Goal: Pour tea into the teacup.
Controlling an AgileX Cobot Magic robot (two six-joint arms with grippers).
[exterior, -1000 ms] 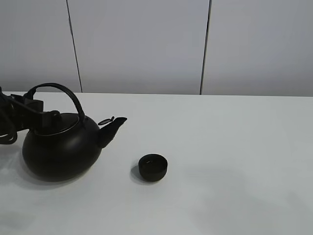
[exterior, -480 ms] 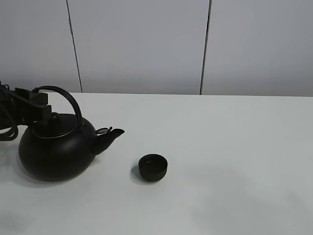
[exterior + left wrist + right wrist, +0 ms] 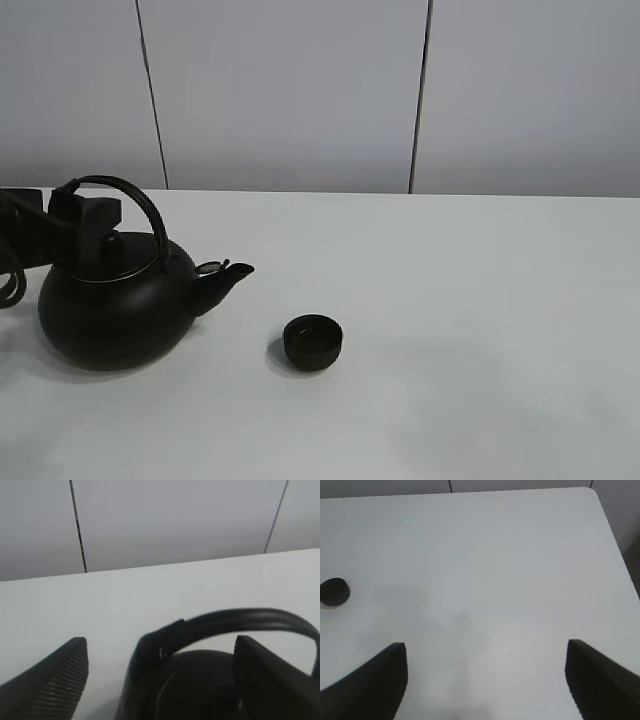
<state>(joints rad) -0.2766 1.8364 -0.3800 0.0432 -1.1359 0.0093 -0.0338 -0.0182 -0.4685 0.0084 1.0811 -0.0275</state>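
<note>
The tiny black teacup [image 3: 313, 341] stands upright on the white table [image 3: 480, 300], and also shows in the right wrist view [image 3: 334, 591]. The big black kettle [image 3: 115, 305] stands upright to its left, its spout [image 3: 228, 275] pointing toward the cup, a gap between them. No stream of tea shows. My left gripper [image 3: 88, 212] is at the kettle's arched handle [image 3: 235, 620]; in the left wrist view [image 3: 160, 641] its fingers [image 3: 55, 680] stand wide apart with the handle between them. My right gripper [image 3: 486, 647] is open, empty and above bare table to the cup's right.
A grey panelled wall [image 3: 290, 90] runs along the table's far edge. The table's right edge and far right corner [image 3: 607, 525] show in the right wrist view. Nothing else stands on the table.
The kettle, tilted with its spout raised one second ago, came down upright and a little to the left. Since then my left gripper has opened at the handle.
</note>
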